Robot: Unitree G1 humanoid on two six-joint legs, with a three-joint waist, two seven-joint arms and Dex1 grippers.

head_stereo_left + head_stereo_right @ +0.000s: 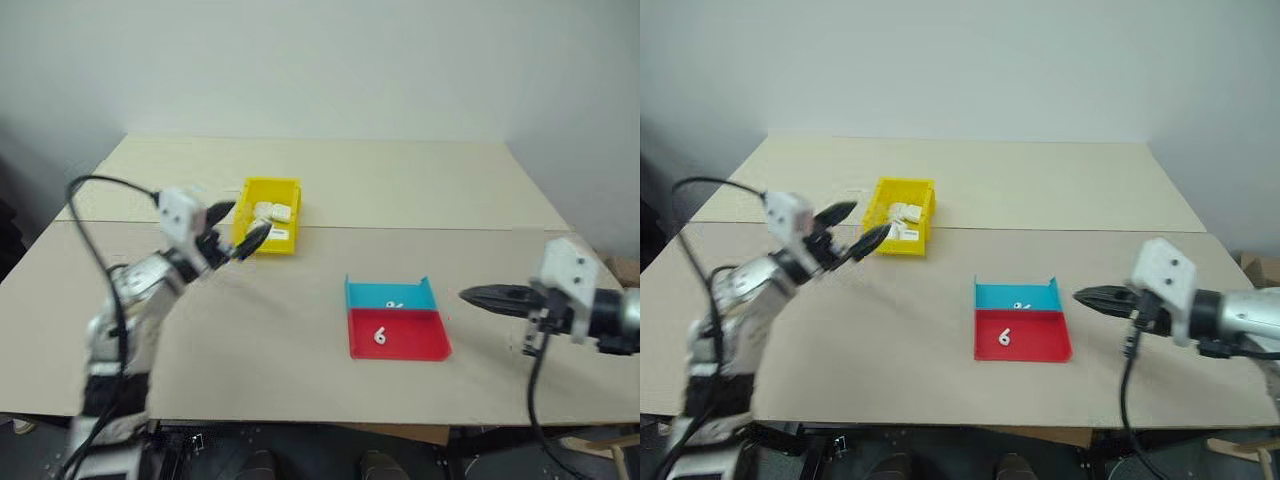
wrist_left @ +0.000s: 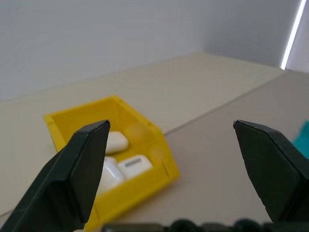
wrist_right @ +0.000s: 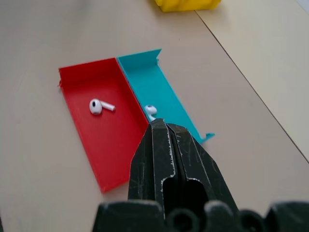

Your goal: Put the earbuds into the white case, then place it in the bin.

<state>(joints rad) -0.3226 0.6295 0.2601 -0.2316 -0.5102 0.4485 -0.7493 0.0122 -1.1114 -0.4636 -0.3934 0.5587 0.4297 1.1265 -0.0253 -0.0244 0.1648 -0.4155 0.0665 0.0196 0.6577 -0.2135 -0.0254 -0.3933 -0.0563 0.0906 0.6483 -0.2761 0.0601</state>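
Note:
The yellow bin stands at the table's middle left with white cases lying in it; I cannot tell which is the task's white case. My left gripper hangs open and empty just in front of the bin's left side, pointing at it. One earbud lies in the red tray. Another earbud lies in the blue tray. My right gripper is shut on nothing, to the right of the trays, pointing left toward them.
The red and blue trays sit side by side at the table's centre right. A seam runs across the tabletop behind them. Bare tabletop lies between the bin and the trays.

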